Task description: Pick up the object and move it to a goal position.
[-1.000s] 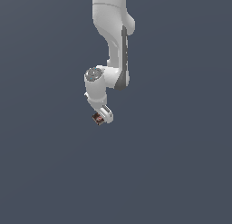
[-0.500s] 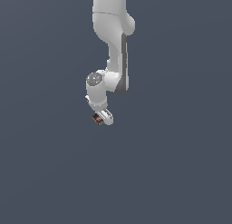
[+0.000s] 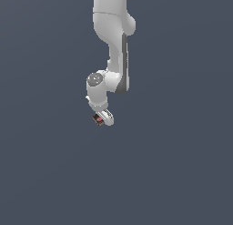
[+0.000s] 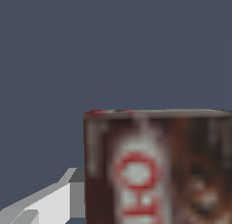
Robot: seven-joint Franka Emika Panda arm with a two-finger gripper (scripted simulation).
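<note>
While the arm hangs down, its hand (image 3: 103,119) grips the box (image 3: 97,120).

Even, flat simulator light, no cast shadows; the box label (image 4: 154,173) renders blurred and pixelated.

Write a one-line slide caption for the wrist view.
Close-up of the dark-brown box with red and white label marks, one white gripper finger beside it, against a plain grey background.

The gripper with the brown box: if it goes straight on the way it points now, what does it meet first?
Nothing visible. The gripper points downward, shut on the brown box; below them the exterior view shows only plain grey background. Depth is unclear, so the way merely looks free.
</note>
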